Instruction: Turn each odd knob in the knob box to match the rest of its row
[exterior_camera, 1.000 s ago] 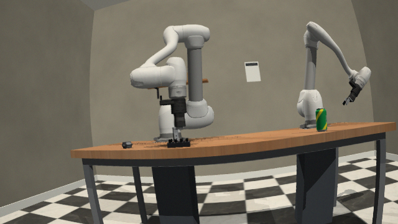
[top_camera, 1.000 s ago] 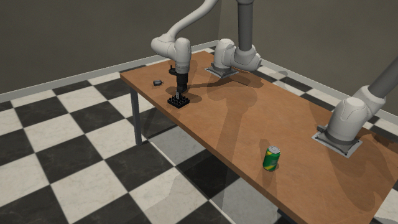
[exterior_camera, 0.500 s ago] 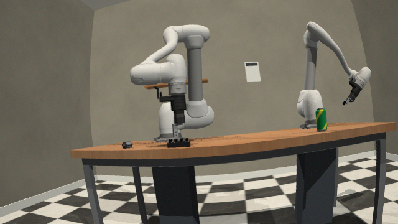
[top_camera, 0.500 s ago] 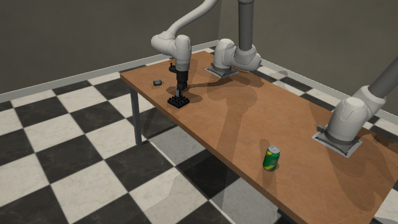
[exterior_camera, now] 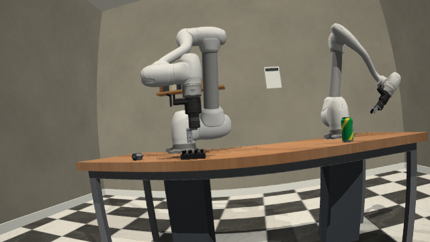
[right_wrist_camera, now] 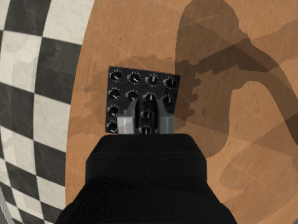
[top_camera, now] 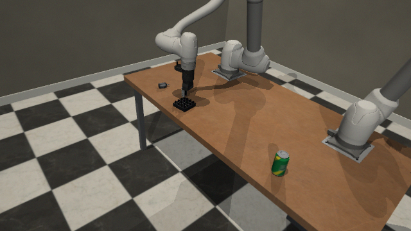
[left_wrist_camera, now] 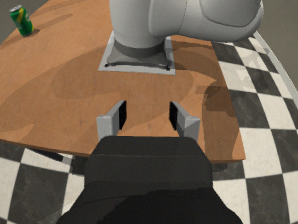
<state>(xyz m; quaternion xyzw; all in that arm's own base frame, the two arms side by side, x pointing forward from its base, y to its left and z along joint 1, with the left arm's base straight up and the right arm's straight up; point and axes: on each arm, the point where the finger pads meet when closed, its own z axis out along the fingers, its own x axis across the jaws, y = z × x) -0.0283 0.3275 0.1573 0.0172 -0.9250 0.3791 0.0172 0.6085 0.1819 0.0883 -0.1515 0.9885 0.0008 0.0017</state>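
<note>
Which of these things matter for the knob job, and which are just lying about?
For the job:
- knob box
- right gripper, above it

Just lying about:
- green can
- small dark object, too small to identify

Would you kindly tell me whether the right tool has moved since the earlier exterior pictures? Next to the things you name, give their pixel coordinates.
Yes, upward: the right tool (top_camera: pixel 183 96) (exterior_camera: pixel 189 142) (right_wrist_camera: pixel 146 108) is now higher above the knob box (top_camera: pixel 184 104) (exterior_camera: pixel 193 155) (right_wrist_camera: pixel 142 87).
</note>
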